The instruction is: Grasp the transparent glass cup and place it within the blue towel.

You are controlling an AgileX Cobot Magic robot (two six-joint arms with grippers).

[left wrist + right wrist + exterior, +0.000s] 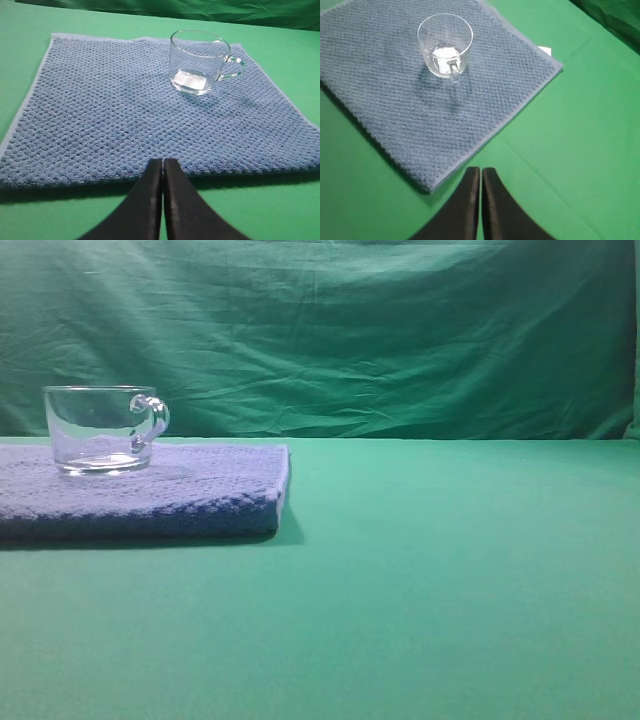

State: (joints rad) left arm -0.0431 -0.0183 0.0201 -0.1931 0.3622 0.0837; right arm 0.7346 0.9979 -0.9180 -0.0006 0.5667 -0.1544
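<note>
The transparent glass cup (100,428) stands upright on the blue towel (200,495), its handle to the right in the exterior high view. From the left wrist the cup (199,62) sits at the towel's (125,115) far right part. My left gripper (163,162) is shut and empty at the towel's near edge. From the right wrist the cup (445,46) rests on the towel (420,110) well ahead of my right gripper (481,171), which is shut and empty above the green table beside the towel's corner. Neither arm shows in the exterior high view.
A green cloth covers the table (450,580) and hangs as a backdrop (350,330). A small white tag (544,50) sticks out at the towel's far edge. The towel runs off the left edge of the exterior high view.
</note>
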